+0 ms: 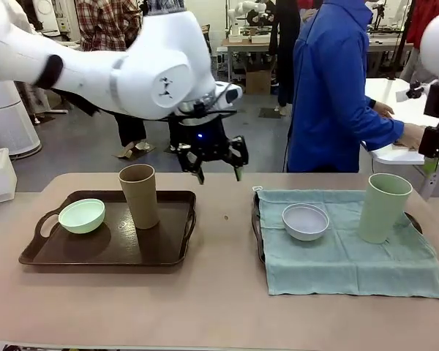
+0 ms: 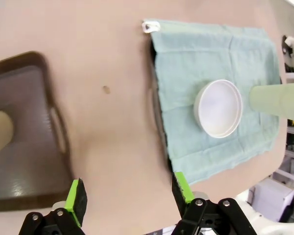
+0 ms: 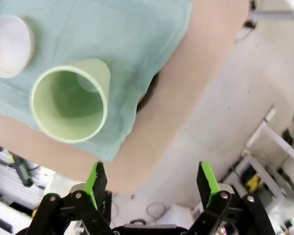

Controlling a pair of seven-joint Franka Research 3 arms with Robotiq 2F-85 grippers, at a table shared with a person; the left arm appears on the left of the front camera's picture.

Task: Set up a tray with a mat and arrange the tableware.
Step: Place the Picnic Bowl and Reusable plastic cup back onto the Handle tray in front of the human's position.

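The left gripper (image 1: 219, 174) hangs over bare table (image 1: 219, 307) between the two trays, its fingers spread apart and holding nothing. In the front view the tan cup (image 1: 140, 196) stands upright on the bare brown tray (image 1: 102, 262) at about eight o'clock from it, with the mint bowl (image 1: 82, 216) beyond at the tray's nine o'clock end. At about four o'clock lies the mat (image 1: 351, 263) with the grey-blue bowl (image 1: 305, 221) and green cup (image 1: 383, 208). The left arm is likely the nearer one for the tan cup, whose vertical long axis suits a sideways grasp. The right gripper (image 3: 152, 183) is also spread and empty, the green cup at its eight o'clock.
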